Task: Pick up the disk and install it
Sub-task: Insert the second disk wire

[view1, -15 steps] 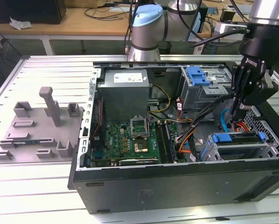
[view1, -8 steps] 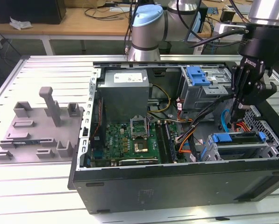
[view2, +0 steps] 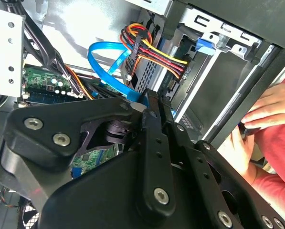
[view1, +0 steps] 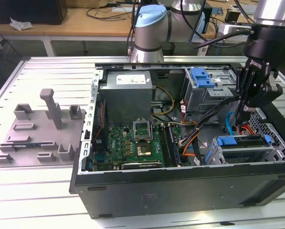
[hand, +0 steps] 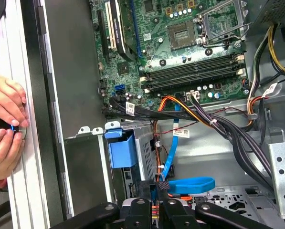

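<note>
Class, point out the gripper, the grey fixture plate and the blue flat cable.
gripper (view1: 246, 110), exterior view, between its fingertips.
grey fixture plate (view1: 39, 138), exterior view, on its flat base.
blue flat cable (hand: 192, 183), first wrist view, on its looped band.

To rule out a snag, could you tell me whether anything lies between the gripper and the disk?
No rigid part shows between them: the gripper hangs just above the disk, apparently seated in the drive cage. A looped blue cable runs right beside the gripper tip, though.
</note>
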Controlling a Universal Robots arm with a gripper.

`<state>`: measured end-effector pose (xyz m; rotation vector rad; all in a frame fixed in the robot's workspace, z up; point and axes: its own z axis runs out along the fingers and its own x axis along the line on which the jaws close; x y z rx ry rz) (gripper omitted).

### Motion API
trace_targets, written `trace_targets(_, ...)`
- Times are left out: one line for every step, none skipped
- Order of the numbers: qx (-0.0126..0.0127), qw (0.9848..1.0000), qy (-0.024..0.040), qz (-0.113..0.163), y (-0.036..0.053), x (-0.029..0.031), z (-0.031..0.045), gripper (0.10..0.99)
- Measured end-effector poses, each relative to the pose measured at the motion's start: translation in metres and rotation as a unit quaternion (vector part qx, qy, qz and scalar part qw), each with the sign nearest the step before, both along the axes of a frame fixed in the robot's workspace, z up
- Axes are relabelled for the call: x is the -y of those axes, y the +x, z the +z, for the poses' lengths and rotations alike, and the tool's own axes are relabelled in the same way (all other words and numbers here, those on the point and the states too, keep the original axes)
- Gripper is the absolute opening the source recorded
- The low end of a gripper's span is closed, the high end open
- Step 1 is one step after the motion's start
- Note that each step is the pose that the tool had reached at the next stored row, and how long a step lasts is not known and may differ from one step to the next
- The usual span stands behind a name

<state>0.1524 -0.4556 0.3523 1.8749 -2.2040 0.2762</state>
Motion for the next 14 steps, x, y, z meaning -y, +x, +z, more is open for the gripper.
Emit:
trace_targets(0.0,1.0,0.0006,0.0,0.0,0.0007,0.0,0.161)
trace_targets(0.0,1.0,0.0018,0.0,0.0,0.004,0.0001,0.161)
trace_targets(0.0,1.0,0.0021,0.0,0.0,0.0066,0.0,0.161)
trace_targets(0.0,1.0,0.0024,0.0,0.0,0.0091,0.0,0.161)
trace_targets(0.0,1.0,0.0029,0.0,0.0,0.0122,0.0,0.161)
trace_targets(0.0,1.0,0.0043,0.0,0.0,0.0144,0.0002,0.161)
trace_targets(0.0001,1.0,0.0075,0.0,0.0,0.0164,0.0005,0.161)
trace_targets(0.0003,0.9999,0.0111,0.0,0.0,0.018,0.0009,0.161)
trace_targets(0.0006,0.9999,0.0163,0.0,0.0,0.0198,0.0012,0.161)
trace_targets(0.001,0.9998,0.0212,0.0,0.0,0.0212,0.0013,0.161)
trace_targets(0.0016,0.9996,0.0268,0.0,0.0,0.0227,0.0014,0.161)
trace_targets(0.002,0.9995,0.0322,0.0,0.0,0.0241,0.0015,0.161)
trace_targets(0.0021,0.9993,0.0369,0.0,0.0,0.0257,0.0015,0.161)
trace_targets(0.0023,0.9991,0.0422,0.0,0.0,0.0279,0.0015,0.161)
